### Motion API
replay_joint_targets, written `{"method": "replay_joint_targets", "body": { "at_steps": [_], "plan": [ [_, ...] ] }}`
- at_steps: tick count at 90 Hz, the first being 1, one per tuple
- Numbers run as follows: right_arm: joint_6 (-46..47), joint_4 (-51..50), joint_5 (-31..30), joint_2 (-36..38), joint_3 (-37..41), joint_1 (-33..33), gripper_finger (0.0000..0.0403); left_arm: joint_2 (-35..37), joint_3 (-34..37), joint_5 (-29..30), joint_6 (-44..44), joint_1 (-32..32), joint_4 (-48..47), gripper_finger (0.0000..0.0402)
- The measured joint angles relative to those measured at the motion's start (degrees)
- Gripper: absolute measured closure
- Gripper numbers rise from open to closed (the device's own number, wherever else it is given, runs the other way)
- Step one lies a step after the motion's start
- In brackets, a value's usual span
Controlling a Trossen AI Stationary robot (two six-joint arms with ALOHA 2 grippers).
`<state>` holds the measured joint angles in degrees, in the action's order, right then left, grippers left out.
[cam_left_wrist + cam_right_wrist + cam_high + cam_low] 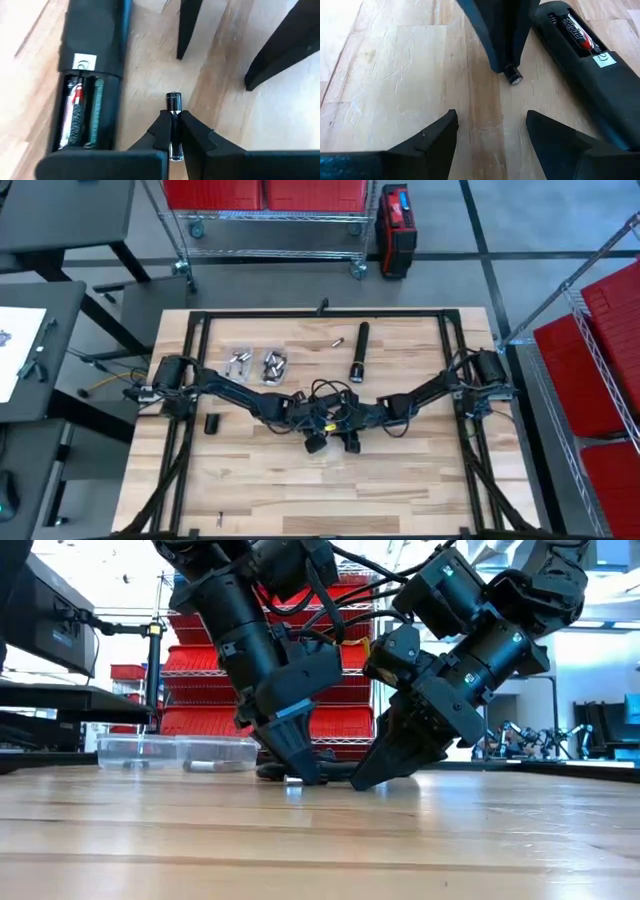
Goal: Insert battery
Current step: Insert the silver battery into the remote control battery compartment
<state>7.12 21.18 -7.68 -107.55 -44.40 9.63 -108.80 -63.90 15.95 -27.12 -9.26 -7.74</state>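
— Where is your battery point(173, 117) right now?

— You have it pinched in the left gripper point(172, 131), the fingers clamped on its sides, low to the wooden table point(400, 480) near the middle. It sits just beside the remote point(90, 80), not in it. The remote lies flat with its back cover off, so the compartment faces up; one cell point(74, 117) already fills one slot and the spring of the other slot is bare.

— Why hold it that way?

— You grip it around the body with one end poking past the fingertips, which I judge leaves that end free to go in first against the contact.

— And your right arm?

— Your right gripper point(492, 132) hovers close by with its fingers spread wide, clasping nothing. It faces the left gripper and the remote, so it seems placed to steady the remote's body.

— What else is on the table?

— A flashlight point(358, 350) and two clear bins of batteries point(256, 364) lie well apart at the far side, out of your way
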Motion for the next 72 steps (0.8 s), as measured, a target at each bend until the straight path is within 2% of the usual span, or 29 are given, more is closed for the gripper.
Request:
{"method": "replay_joint_targets", "body": {
  "at_steps": [20,35,46,63,72],
  "plan": [
    [0.12,0.19,0.04,0.0,0.0,-0.02,0.0175,4.09,-0.02,0.1,3.87,1.25,-4.58,0.04],
    [0.46,0.31,0.13,0.02,0.0,-0.39,0.0175,6.66,-0.13,1.72,10.01,3.54,-6.1,0.0399],
    [0.54,0.38,0.31,0.02,0.0,-0.79,0.0175,6.7,-0.11,2.33,15.68,6.04,-6.51,0.0399],
    [0.56,0.36,0.31,0.02,0.0,-0.76,0.0175,6.4,0.44,2.16,17.66,8.96,-5.46,0.04],
    [0.62,0.36,0.28,0.02,0.0,-0.79,0.0175,6.39,0.42,0.09,18.78,9.44,-4.22,0.0401]
  ]
}}
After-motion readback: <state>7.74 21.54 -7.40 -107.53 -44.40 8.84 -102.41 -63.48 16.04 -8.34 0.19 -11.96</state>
